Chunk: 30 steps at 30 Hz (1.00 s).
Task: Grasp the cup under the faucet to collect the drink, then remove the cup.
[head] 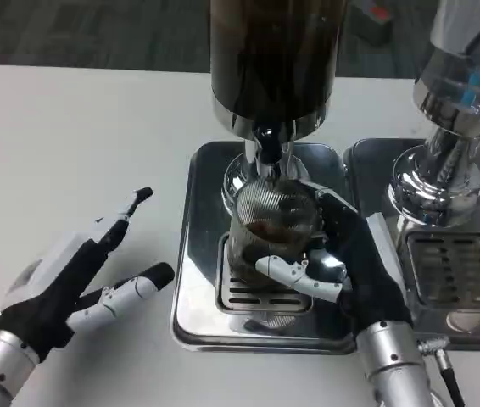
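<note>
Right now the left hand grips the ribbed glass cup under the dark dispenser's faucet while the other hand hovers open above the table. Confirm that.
Wrong hand. The head view shows the right hand gripping the ribbed glass cup under the dark dispenser's faucet; the left hand hovers open above the table.

Ribbed clear cup (267, 222) looks like plastic; drip tray (199, 280) polished mirror-bright metal; table (79, 144) matt white, smooth.

Two silver forearms, black-and-white hands

The left hand (70, 284) has a white back, black palm padding and white fingers tipped black; the right hand (342, 271) is mostly black, with white finger segments and a black cable by its wrist.
</note>
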Tool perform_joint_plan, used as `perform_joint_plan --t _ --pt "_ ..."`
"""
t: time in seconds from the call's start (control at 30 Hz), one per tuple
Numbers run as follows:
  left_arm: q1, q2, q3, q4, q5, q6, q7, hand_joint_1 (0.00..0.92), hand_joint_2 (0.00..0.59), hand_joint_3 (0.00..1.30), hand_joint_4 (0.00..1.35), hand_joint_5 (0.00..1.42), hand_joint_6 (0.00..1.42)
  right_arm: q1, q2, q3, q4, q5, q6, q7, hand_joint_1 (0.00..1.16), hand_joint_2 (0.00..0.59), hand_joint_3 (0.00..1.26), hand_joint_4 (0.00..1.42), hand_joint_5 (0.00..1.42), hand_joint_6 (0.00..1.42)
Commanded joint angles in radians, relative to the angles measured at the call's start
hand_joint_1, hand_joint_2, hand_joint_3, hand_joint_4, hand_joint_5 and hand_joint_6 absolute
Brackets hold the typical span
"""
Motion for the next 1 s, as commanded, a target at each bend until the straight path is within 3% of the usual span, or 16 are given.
perform_joint_plan --t 0.03,0.33,1.0 --pt "-0.008 0.000 -0.005 0.012 -0.006 -0.013 -0.006 0.000 0.129 0.00 0.00 0.02 0.00 0.015 0.009 -0.003 -0.033 -0.001 -0.009 -0.016 0.94 0.203 0.39 0.36 0.40 0.64" --pt "-0.005 -0.003 -0.005 0.011 -0.007 -0.012 -0.006 0.000 0.129 0.00 0.00 0.02 0.00 0.024 0.007 0.000 -0.057 -0.014 -0.006 -0.015 0.94 0.203 0.39 0.37 0.40 0.66" --pt "-0.008 -0.007 -0.017 0.014 -0.004 -0.015 -0.009 0.000 0.129 0.00 0.00 0.02 0.00 0.083 0.012 0.002 -0.187 -0.052 0.042 -0.026 0.95 0.214 0.41 0.55 0.53 0.75"
